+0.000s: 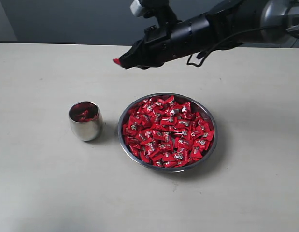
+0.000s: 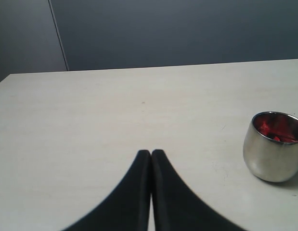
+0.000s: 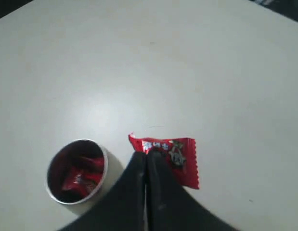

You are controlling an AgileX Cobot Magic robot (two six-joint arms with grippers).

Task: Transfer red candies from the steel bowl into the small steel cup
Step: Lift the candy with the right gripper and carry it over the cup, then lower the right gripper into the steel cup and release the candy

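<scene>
The steel bowl (image 1: 210, 147) sits right of centre on the table, heaped with red candies (image 1: 167, 133). Left of it stands the small steel cup (image 1: 85, 122) (image 2: 272, 147) (image 3: 75, 171), with a few red candies inside. My right gripper (image 1: 121, 62) (image 3: 146, 156) hangs high above the table, beyond the gap between cup and bowl, shut on one red candy (image 3: 179, 157) (image 1: 117, 61) that sticks out past its fingertips. My left gripper (image 2: 151, 153) is shut with nothing in it, high over the table to the cup's left.
The pale table (image 1: 43, 183) runs back to a dark wall (image 1: 67, 19). The right arm (image 1: 212, 29) stretches in from the upper right, above the far side of the bowl.
</scene>
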